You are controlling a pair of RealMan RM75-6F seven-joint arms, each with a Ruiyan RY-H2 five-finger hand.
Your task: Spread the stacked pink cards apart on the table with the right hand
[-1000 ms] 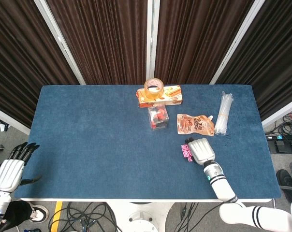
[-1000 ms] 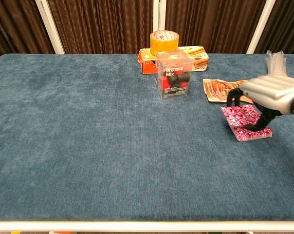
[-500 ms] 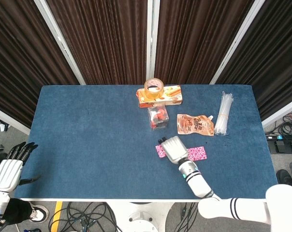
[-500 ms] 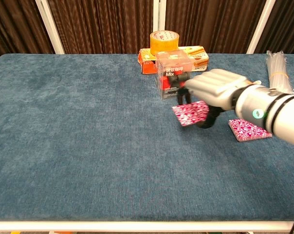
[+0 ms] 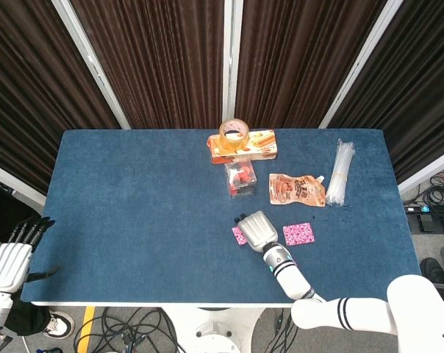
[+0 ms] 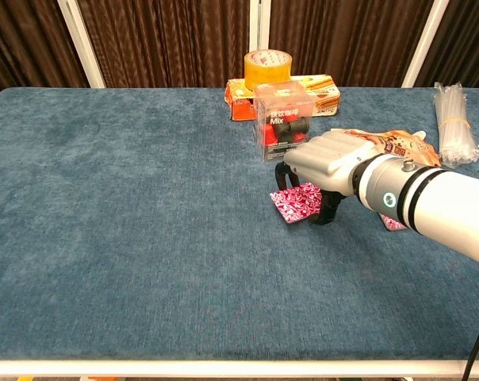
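Lowering one pink card (image 6: 296,201) to the table, my right hand (image 6: 328,161) holds it between thumb and fingers (image 6: 325,213); next, lift off the table (image 6: 144,238).

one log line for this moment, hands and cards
right hand: fingers on moved pink card | remaining pink cards: apart, to its right | left hand: off table, open | spread: under way

A staged test booth in a lab, from my head and chest cameras.

I see a blue-felt table (image 5: 134,220) closed in by dark brown curtains (image 5: 156,59) hung between white frame poles (image 5: 90,62), loose cables (image 5: 141,323) on the floor beneath, and a power strip (image 5: 434,219) off to one side. Assorted props sit near the far edge: tape roll (image 5: 234,132), snack box (image 5: 260,143), clear cube (image 5: 240,179).
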